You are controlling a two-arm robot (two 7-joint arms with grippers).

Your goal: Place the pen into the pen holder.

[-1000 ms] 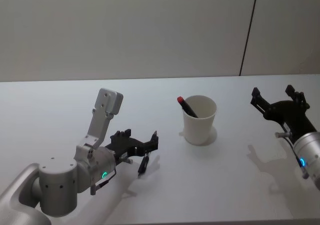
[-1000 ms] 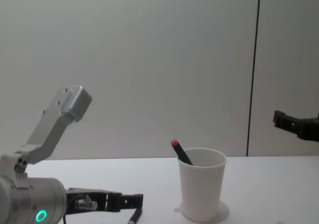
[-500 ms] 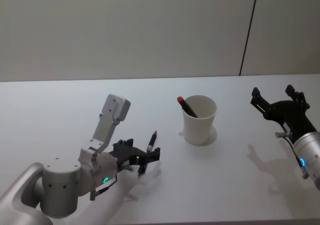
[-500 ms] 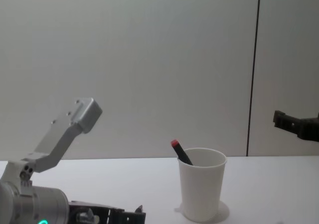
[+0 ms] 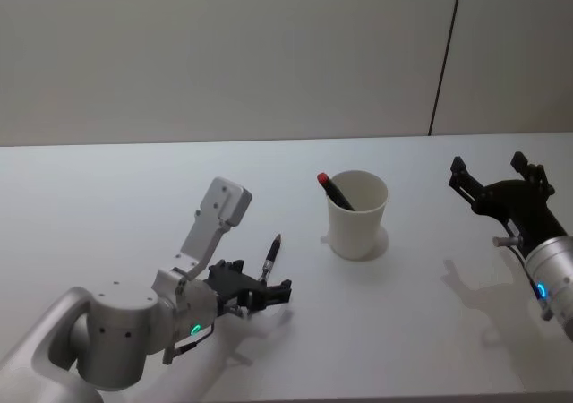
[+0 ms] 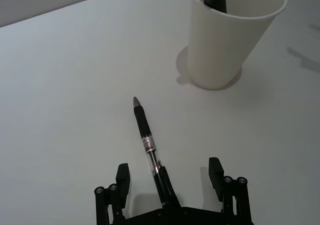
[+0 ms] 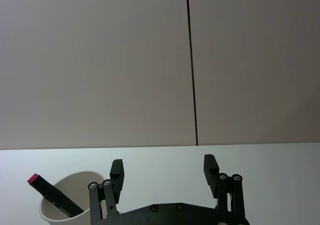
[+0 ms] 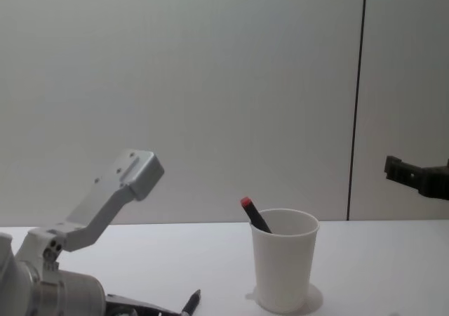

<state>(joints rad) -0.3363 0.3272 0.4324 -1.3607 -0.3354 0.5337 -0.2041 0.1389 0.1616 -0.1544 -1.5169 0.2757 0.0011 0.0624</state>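
Pen [image 6: 149,147] lies flat on the white desk [image 5: 107,197], on the robot's left of the pen holder [image 5: 358,215] and clear of it, tip pointing away from the robot. Left gripper [image 6: 169,170] sits low over the pen's rear end; jaws open, one on each side of the barrel, neither touching it. The barrel's rear end runs under the gripper body, hidden there. Pen holder is a white paper cup, upright on the desk; inside it a black marker with a red cap [image 5: 333,191] leans against the rim on the robot's left. Right gripper [image 5: 489,166] hangs above the desk well to the right of the cup, jaws open, gripping nothing.
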